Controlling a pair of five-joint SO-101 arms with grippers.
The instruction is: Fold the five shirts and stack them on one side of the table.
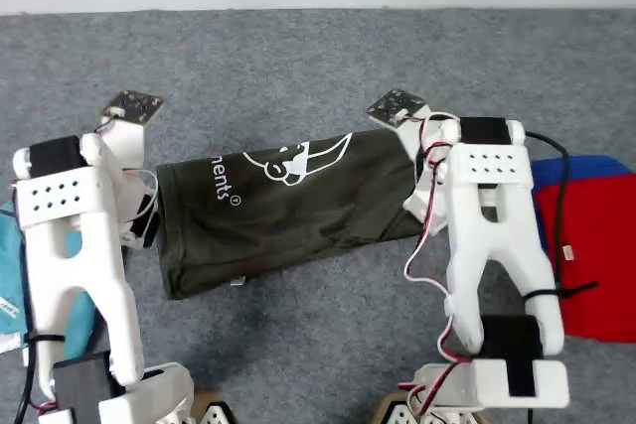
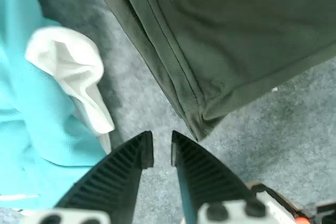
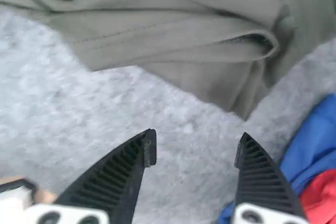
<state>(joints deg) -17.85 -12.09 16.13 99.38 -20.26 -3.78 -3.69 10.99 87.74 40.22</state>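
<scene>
Dark olive shirt (image 1: pixel 288 211) lies mid-desk (image 1: pixel 298 57), a long soft rectangle on fuzzy grey felt. Left gripper (image 2: pixel 163 150) hovers at its hemmed corner, ribbed jaws a sliver apart, empty. Right gripper (image 3: pixel 197 150) gapes partway by the rumpled far end.

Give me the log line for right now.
olive shirt folded into strip, mid-table | left hand slightly open, empty, by its corner | right hand open, empty

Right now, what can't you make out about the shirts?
Teal shirt: high view, cut by edge, under the left arm.
Red shirt, blue shirt: high view, cut by edge.
Olive shirt: high view, right arm covers right end.
White fabric: left wrist view, separate shirt or lining unclear.
</scene>
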